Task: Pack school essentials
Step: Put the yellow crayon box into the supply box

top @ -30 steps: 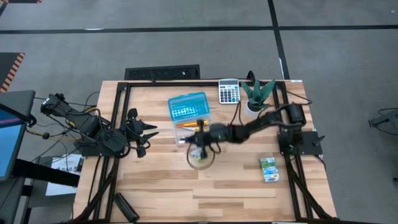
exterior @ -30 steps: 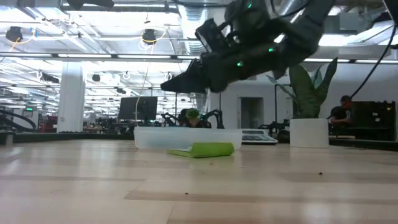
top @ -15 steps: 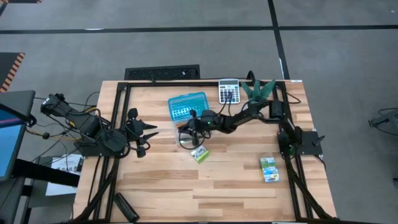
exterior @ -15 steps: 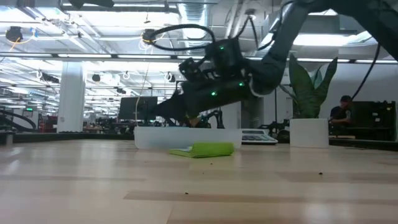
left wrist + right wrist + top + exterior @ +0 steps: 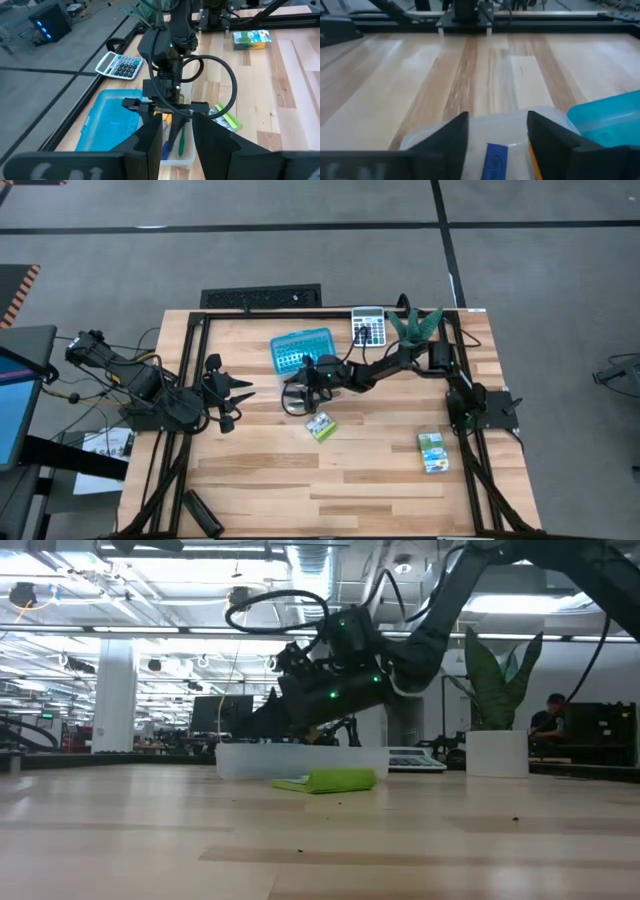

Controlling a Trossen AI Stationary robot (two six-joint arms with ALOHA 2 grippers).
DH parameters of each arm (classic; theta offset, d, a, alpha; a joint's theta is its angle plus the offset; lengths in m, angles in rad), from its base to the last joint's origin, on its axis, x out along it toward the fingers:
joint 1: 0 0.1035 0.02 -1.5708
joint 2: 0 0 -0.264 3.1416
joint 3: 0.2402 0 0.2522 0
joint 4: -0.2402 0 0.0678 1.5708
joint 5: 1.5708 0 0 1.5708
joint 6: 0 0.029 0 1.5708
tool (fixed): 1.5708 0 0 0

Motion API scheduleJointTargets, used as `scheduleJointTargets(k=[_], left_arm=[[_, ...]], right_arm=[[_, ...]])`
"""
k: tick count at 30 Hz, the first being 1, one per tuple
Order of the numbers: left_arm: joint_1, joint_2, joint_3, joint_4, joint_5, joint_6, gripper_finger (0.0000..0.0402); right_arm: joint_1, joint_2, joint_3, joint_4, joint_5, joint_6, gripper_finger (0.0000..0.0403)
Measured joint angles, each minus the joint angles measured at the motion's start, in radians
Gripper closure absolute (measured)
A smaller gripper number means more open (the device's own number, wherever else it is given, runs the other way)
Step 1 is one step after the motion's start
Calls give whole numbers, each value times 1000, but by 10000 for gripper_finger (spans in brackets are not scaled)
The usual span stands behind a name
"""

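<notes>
Honestly, nothing seems to be held by the right gripper point(image 5: 497, 131), fingers spread wide just above the clear tray point(image 5: 490, 122), so its rim could get clipped.

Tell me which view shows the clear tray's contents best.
Left wrist view: the tray shows pens inside, under the right pincer. Right wrist shows only a blue piece and a bit of orange. High view hides it under the arm; low view shows just its wall.

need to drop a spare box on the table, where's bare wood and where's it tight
Bare wood: the near half of the table, below the green block and left of the packet. Crowded: the far edge, where the blue lid, clear case, calculator, plant and right gripper bunch. The left gripper waits at the left edge.
</notes>
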Motion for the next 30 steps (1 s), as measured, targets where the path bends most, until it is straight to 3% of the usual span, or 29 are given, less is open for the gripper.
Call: scheduleJointTargets(k=[5,10,16,20,25,30], left_arm=[[0,0,0,0,0,-8,301],[0,0,0,1,20,-9,301],[0,0,0,1,45,-17,301],[0,0,0,1,51,-14,301],[0,0,0,1,51,12,301],[0,0,0,2,45,29,301]], right_arm=[[-14,-119,0,-157,-108,1,143],[9,-297,-33,-438,-294,-40,141],[111,-504,-195,-665,-344,-30,144],[193,-668,-386,-744,-281,127,145],[360,-911,-631,-841,-74,430,145],[564,-1118,-704,-1036,92,774,145]])
